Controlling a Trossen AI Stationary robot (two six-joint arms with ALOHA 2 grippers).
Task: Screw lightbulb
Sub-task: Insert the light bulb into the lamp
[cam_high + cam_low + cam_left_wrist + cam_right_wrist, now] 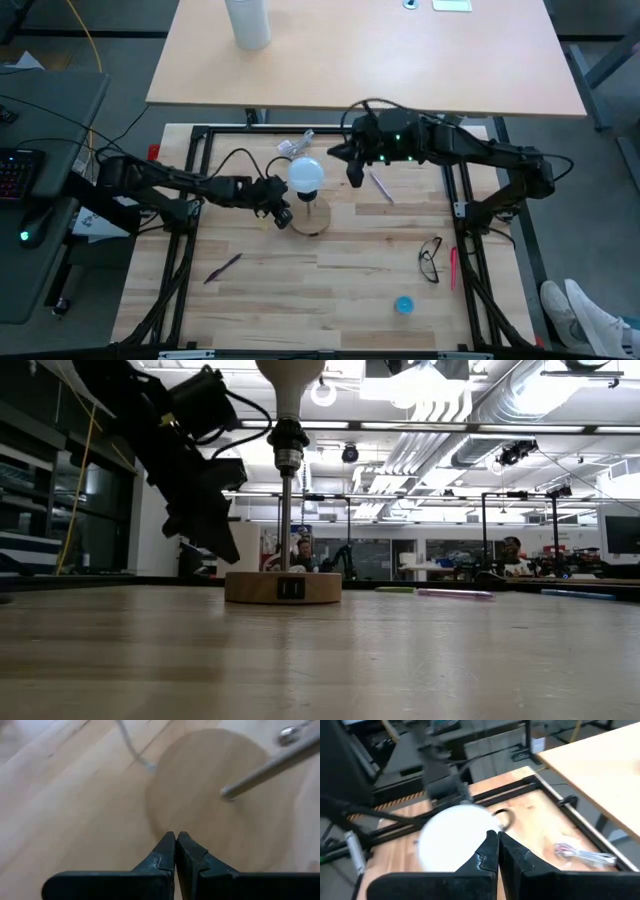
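Note:
The white lightbulb (306,175) stands upright, its screw base in the black socket (288,445) on a thin post above the round wooden disc (314,218). Only its pale neck (290,385) shows in the low view. My left gripper (283,213) is shut and low at the disc's left rim; it also shows in the low view (228,552). My right gripper (355,175) is shut, at bulb height, a short way to the right of the bulb (451,840) and apart from it. My left gripper's shut fingertips (176,840) slant down from the table's left over the left rim of the wooden disc (165,815). I cannot tell whether they touch it.
Black glasses (430,258), a pink pen (454,268) and a blue cap (403,305) lie at the near right. A pen (381,186) lies under my right arm, a dark pen (224,266) at the near left, a bundled pale cable behind the bulb.

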